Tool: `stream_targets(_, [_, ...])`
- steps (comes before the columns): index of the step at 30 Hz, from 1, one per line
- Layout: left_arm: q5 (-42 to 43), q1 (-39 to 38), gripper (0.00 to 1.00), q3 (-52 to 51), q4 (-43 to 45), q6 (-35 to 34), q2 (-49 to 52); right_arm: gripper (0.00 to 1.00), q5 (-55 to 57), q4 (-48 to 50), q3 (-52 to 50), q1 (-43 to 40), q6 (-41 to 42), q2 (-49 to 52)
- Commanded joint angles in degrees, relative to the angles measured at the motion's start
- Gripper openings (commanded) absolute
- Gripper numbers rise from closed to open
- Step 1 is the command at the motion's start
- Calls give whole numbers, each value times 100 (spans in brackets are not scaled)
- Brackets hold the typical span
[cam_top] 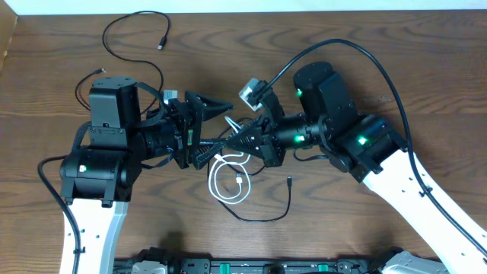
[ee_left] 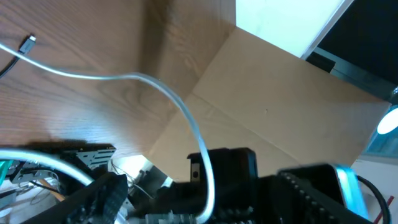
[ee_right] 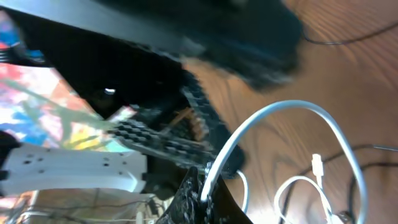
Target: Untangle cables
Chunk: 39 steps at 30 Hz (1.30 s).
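Note:
The white cable [cam_top: 227,181] lies coiled on the wooden table [cam_top: 365,46], and one strand rises to my right gripper [cam_top: 233,141], which is shut on it. In the right wrist view that gripper [ee_right: 207,186] pinches the white cable [ee_right: 280,109], which arcs up and over; its plug [ee_right: 318,163] rests on the wood. My left gripper [cam_top: 216,129] stands open, its fingers wide apart either side of the right gripper's tip. In the left wrist view the white cable [ee_left: 155,84] runs down between the open left gripper [ee_left: 205,190]. One black cable [cam_top: 133,23] lies far left, another black cable [cam_top: 268,213] near the front.
The far black cable's plug [cam_top: 161,46] sits near the table's back edge. The front black cable's plug [cam_top: 289,181] lies right of the white coil. Thick black arm cables [cam_top: 380,68] loop over the right arm. A cardboard panel [ee_left: 280,106] stands beyond the table.

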Motion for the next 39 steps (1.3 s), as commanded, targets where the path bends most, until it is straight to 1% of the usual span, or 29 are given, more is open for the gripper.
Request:
stream_targets(1, [109, 13, 75, 136, -9, 9, -57, 1, -549, 138, -26, 127, 168, -9])
stream_targets(3, [111, 13, 75, 136, -9, 9, -57, 1, -557, 186, -26, 175, 160, -9])
stream_targets(12, [111, 13, 62, 136, -9, 11, -57, 1, -557, 238, -26, 210, 122, -9])
stream_targets(18, [107, 13, 44, 136, -9, 9, -57, 1, -562, 216, -26, 212, 173, -9])
stream_targets(20, [107, 13, 35, 136, -9, 9, -57, 1, -564, 216, -26, 212, 192, -11])
stream_targets(24, [107, 13, 27, 136, -9, 9, -55, 1, -671, 214, -26, 212, 190, -9])
stream_targets(28, [101, 13, 26, 136, -9, 11, -55, 1, -669, 214, -26, 212, 190, -11])
stream_targets(33, [-131, 13, 26, 136, -11, 9, -55, 1, -669, 214, -26, 212, 190, -11])
stream_targets(39, [-131, 13, 26, 136, -9, -68, -57, 1, -586, 197, -26, 210, 184, -11])
